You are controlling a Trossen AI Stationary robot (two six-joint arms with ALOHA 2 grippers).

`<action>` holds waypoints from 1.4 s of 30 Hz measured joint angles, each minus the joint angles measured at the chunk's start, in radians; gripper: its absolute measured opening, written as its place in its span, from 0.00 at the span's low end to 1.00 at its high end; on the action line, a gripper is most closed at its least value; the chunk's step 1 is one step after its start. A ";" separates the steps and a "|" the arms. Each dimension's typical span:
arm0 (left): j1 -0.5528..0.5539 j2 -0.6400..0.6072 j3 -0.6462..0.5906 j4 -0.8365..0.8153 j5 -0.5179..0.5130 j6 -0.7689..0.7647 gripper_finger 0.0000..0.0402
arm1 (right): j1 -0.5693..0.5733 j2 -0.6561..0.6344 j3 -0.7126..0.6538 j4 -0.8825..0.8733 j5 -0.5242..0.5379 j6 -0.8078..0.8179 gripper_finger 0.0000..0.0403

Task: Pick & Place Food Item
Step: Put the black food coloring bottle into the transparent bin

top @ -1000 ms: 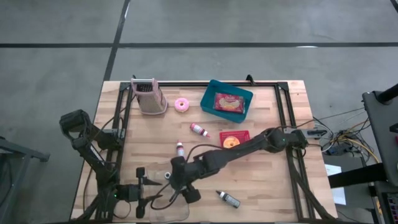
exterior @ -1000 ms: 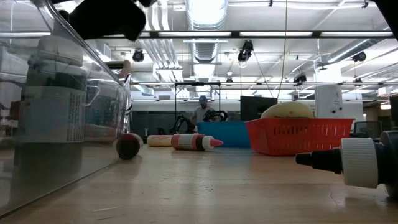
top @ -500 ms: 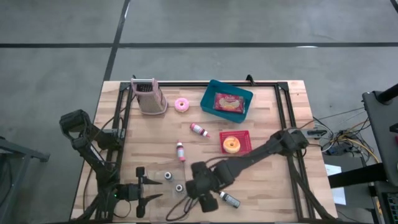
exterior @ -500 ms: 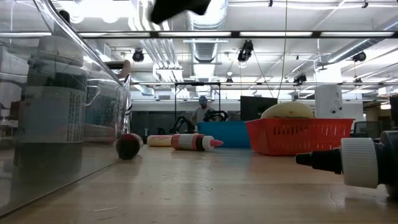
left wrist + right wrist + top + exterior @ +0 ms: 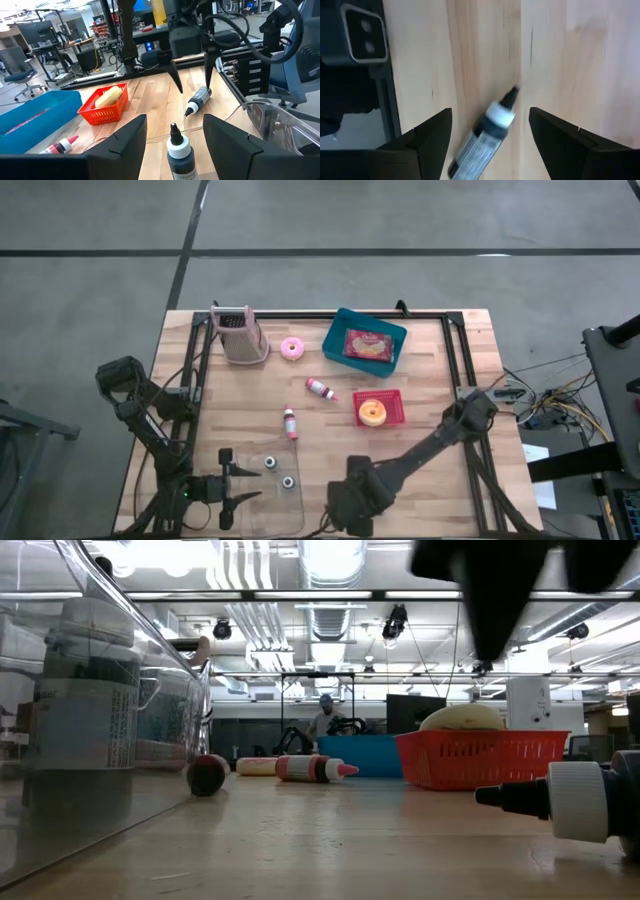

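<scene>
The right gripper (image 5: 487, 137) has swung from the clear container (image 5: 272, 492) to hover, fingers spread and empty, directly over the dropper bottle (image 5: 485, 137), apparently its next pick.

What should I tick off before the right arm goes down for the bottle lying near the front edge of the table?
1. Right end effector open: ok, both fingers stand apart.
2. Lying dropper bottle sits between those fingers: ok in the right wrist view, white collar and black tip visible.
3. Bottle free of neighbours: ok, bare wooden table around it.
4. Height above the bottle: cannot tell; the fingers look clear of the wood.
5. Clear container ready: ok, two upright bottles already inside, room left.
6. Left end effector out of the way: ok, open beside the container, apart from the right arm.
</scene>
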 joint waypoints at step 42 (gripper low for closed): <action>0.000 0.000 0.000 -0.029 0.004 -0.008 0.49 | 0.057 -0.146 -0.495 0.436 -0.080 0.354 0.59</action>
